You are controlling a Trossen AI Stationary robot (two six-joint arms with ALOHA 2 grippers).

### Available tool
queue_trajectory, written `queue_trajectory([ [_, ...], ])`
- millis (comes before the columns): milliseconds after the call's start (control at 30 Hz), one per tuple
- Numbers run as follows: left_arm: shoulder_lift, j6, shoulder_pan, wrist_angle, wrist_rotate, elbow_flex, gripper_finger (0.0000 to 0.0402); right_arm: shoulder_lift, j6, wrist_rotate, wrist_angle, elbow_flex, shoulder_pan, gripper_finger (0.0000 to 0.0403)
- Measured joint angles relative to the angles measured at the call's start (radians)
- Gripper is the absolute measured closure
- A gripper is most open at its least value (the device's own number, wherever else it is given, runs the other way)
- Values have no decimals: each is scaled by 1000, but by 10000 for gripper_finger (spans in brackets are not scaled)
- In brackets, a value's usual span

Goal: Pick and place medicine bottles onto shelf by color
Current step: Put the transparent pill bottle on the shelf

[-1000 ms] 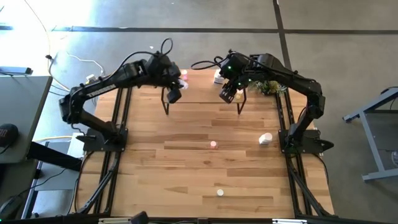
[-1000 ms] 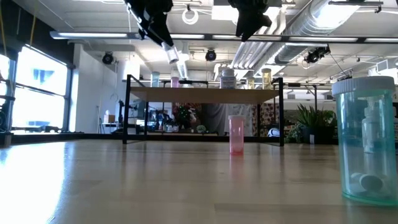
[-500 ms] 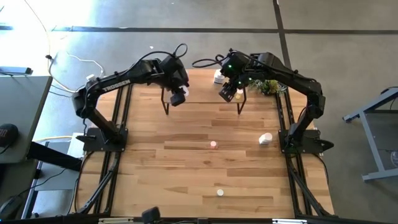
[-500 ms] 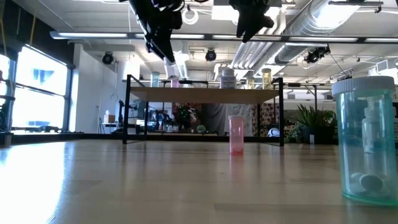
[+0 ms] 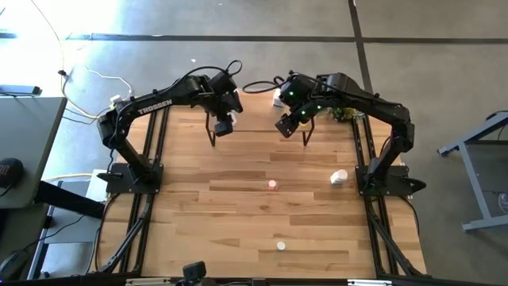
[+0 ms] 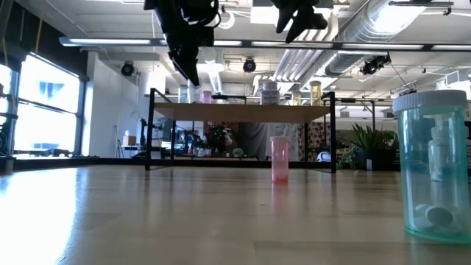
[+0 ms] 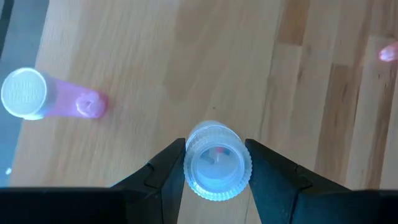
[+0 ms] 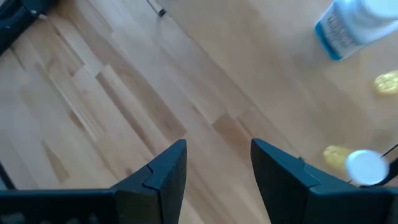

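Observation:
My left gripper (image 5: 225, 125) is over the left part of the shelf (image 6: 243, 112) and is shut on a small clear bottle with a ribbed white cap (image 7: 214, 163). A pink bottle (image 7: 43, 96) stands on the shelf top beside it. My right gripper (image 5: 286, 125) hangs open and empty over the shelf's right part (image 8: 217, 149). There a white bottle with a blue label (image 8: 351, 25) and yellow bottles (image 8: 357, 163) stand. More bottles are on the table: a pink one (image 5: 272, 184) upright, a white one (image 5: 339, 176) upright, and a teal one with a white cap (image 5: 280, 246). My left gripper pinches the clear bottle between its two fingers, one on each side at the ribbed cap end (image 7: 191, 165). The fingers come from above and point down. The bottle is upright, cap toward the wrist, and standing on the shelf top.
A row of bottles stands on the shelf in the low view: bluish (image 6: 183, 93), pink (image 6: 207, 96), large white (image 6: 269, 92) and yellow (image 6: 315, 92). A green plant (image 5: 345, 111) sits at the far right. A large teal bottle (image 6: 434, 169) stands close to the low camera.
My left gripper has gone lower over the shelf and has tipped from slanting to pointing straight down. It still holds the clear bottle, which has turned upright with it.

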Motion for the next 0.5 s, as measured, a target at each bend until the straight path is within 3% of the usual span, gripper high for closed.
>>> queue_trajectory([
  [500,0,63,-1,12,-9,0,255,0,218,29,-41,0,192,233],
])
